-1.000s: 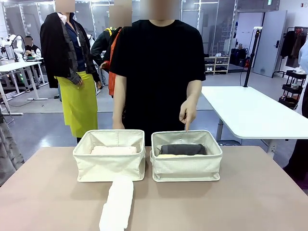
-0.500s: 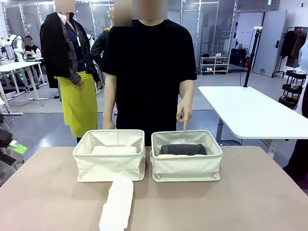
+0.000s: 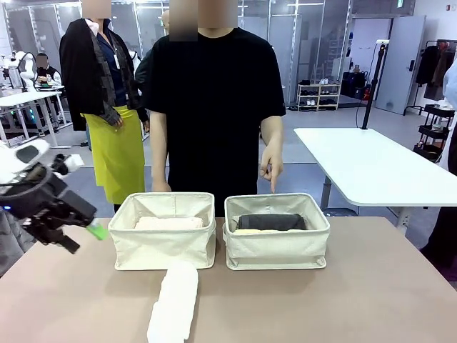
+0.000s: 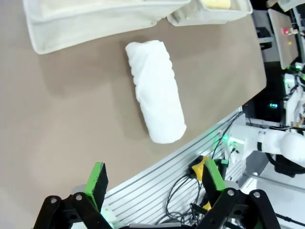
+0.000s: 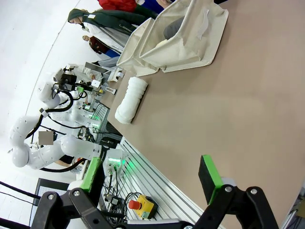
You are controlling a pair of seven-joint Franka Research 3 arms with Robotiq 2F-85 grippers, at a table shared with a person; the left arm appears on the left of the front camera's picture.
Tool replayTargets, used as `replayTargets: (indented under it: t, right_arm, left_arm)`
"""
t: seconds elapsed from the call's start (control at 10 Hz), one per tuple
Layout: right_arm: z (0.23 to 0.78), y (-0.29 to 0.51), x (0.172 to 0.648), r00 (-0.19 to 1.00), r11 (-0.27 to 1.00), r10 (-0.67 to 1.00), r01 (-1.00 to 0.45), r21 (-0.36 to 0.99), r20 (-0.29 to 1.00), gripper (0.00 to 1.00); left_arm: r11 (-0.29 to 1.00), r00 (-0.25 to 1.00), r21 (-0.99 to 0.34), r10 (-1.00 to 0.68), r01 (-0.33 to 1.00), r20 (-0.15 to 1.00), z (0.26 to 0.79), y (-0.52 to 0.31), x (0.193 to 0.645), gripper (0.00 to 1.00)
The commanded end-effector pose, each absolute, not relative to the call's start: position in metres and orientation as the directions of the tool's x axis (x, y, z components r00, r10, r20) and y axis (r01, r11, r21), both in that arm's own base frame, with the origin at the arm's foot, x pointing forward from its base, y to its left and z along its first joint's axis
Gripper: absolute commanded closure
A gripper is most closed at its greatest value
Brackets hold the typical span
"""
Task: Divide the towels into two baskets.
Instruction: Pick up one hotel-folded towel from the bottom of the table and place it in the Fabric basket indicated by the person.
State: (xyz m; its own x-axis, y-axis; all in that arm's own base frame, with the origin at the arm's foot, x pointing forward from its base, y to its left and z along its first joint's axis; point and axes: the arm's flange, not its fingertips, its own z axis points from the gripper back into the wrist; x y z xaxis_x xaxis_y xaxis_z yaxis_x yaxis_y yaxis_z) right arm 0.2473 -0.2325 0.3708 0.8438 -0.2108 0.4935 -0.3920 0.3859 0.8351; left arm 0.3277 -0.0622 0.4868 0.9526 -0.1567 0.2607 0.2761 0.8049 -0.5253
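White towel lies loose on the table, just in front of the left basket, one end near that basket's front wall, the roll running back toward the robot's edge. The left basket holds a pale roll; the right basket, beside it, holds a dark grey towel over a pale yellow one.

We judge the main risk is a soft roll unwinding if pinched at one end — or getting nudged off the near edge.

Left gripper hangs spread and empty, the white towel ahead of its fingers, well apart. Right gripper is likewise spread, empty, farther off.

A person's hand points down behind the right basket.
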Motion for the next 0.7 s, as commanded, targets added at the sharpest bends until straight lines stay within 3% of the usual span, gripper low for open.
replayTargets:
  t: [0.0, 0.2, 0.3, 0.6]
  right_arm:
    - [0.373, -0.231, 0.244, 0.837, 0.382, -0.214, -0.403, 0.831, 0.504, 0.0]
    - [0.373, -0.231, 0.244, 0.837, 0.382, -0.214, -0.403, 0.831, 0.504, 0.0]
    - [0.373, -0.231, 0.244, 0.837, 0.382, -0.214, -0.403, 0.831, 0.504, 0.0]
    - [0.373, -0.231, 0.244, 0.837, 0.382, -0.214, -0.403, 0.831, 0.504, 0.0]
  left_arm:
    - [0.828, 0.955, -0.494, -0.154, 0.264, 0.253, 0.453, -0.096, 0.31, 0.0]
    - [0.792, 0.947, -0.524, -0.218, 0.313, 0.236, 0.441, -0.116, 0.308, 0.0]
    - [0.822, 0.955, -0.497, -0.181, 0.278, 0.235, 0.474, -0.104, 0.33, 0.0]
    - [0.822, 0.955, -0.497, -0.181, 0.278, 0.235, 0.474, -0.104, 0.33, 0.0]
